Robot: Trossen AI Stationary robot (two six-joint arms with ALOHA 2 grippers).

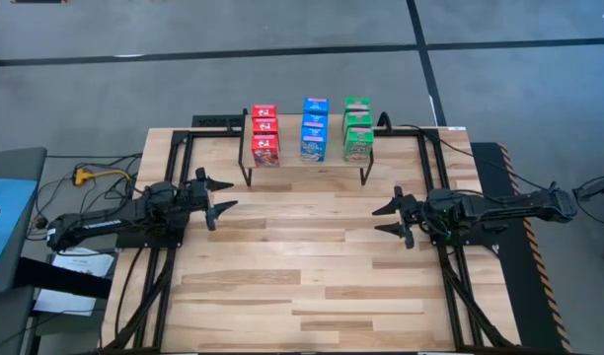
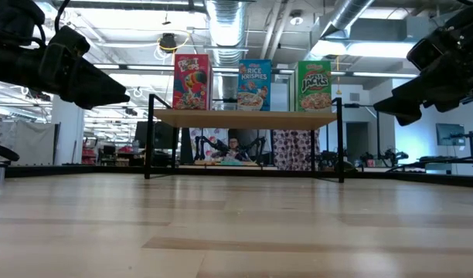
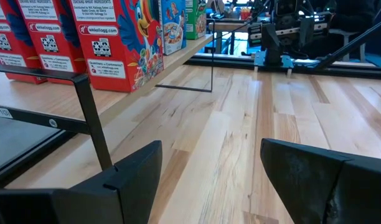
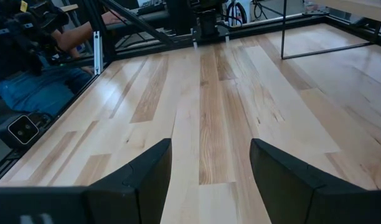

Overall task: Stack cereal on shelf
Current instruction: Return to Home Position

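The small red, blue and green cardboard cereal boxes [image 1: 314, 129] on the far wood-topped shelf [image 1: 290, 150] looked light and crushable to me, and I judged their narrow sides the best hold. My left pincer [image 1: 231, 195] and right pincer [image 1: 379, 219] hung partly open, empty.

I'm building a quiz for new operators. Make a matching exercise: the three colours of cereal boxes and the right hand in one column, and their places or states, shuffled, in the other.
1 red cereal boxes
2 blue cereal boxes
3 green cereal boxes
4 right hand

A middle of the shelf
B open, raised over the tabletop
C shelf end nearest the left hand
D shelf end nearest the right hand

Pairs: 1-C, 2-A, 3-D, 4-B
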